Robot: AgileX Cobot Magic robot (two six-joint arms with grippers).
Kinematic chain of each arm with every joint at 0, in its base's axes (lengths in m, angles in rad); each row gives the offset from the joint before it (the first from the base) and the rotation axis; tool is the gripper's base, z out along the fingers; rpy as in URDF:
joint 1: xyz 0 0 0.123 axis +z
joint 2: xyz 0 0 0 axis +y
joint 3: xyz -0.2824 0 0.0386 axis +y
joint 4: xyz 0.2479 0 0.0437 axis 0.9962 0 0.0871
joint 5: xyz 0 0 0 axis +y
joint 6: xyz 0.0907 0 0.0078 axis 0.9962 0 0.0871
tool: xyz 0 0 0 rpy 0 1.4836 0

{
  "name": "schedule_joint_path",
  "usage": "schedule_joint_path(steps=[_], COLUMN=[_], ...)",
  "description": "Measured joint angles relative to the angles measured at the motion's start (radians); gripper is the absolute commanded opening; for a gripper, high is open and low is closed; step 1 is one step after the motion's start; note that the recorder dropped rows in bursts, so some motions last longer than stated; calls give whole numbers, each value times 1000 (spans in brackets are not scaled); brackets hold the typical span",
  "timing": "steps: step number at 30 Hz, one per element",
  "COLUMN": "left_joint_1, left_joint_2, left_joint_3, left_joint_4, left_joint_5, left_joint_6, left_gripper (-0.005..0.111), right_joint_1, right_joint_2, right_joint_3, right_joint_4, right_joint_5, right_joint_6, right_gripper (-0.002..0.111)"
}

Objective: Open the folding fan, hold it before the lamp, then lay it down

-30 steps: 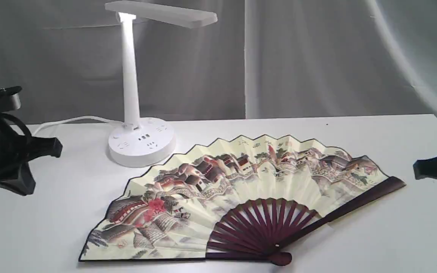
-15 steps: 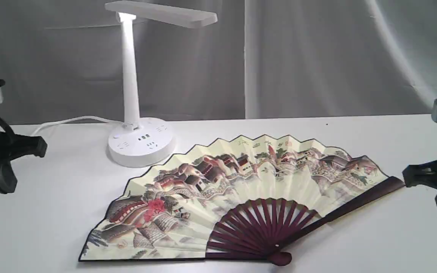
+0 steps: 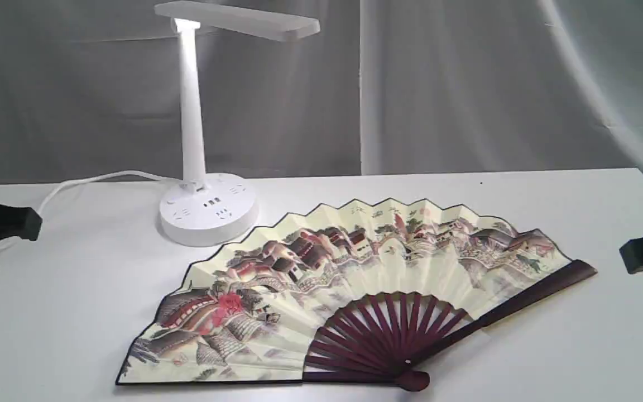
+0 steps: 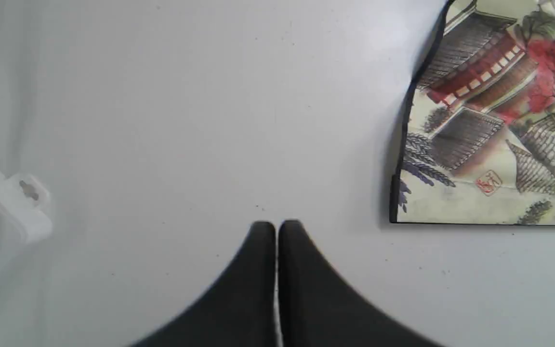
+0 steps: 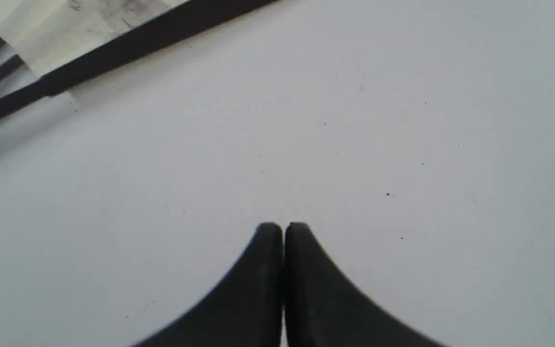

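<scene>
The folding fan (image 3: 355,279) is lying fully spread and flat on the white table (image 3: 48,346), painted side up, with village houses and red blossoms showing across its cream pleats. From the exterior camera, the maroon pivot is sitting at 6 o'clock of the fan and the ribs are radiating toward 12 o'clock. One guard is running out toward 9 o'clock along the near edge, and the other is pointing toward 2 o'clock.

The lamp (image 3: 193,139) is standing upright at about 10 o'clock from the fan, with its round base just beside the pleated edge. Its flat head is reaching toward 3 o'clock high above the table, and a bright patch is glowing where the stem meets the head. Its white cord (image 3: 98,177) is trailing off toward 9 o'clock.

The left gripper (image 4: 276,224) is hovering at 9 o'clock, well apart from the fan, its two black fingers pressed together and gripping nothing. The right gripper (image 5: 283,225) is hanging at 3 o'clock, near the tip of the far guard without touching it, its jaws likewise closed and empty. A grey curtain (image 3: 466,84) is hanging behind the table.
</scene>
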Motion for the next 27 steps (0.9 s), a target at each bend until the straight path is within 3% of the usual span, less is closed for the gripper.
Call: schedule_joint_path(steps=[12,27], left_joint_1=[0,0], left_joint_2=[-273,-869], left_joint_3=[151,310], left_joint_4=[14,31], left_joint_5=[-42,-90], left_joint_6=[0,2], left_gripper=[0,0], right_joint_1=[15,15], right_joint_2=[-190,-658], right_joint_3=[23,181], right_joint_4=[-2,-2], right_joint_5=[133,143], right_joint_6=[0,0], right_gripper=[0,0])
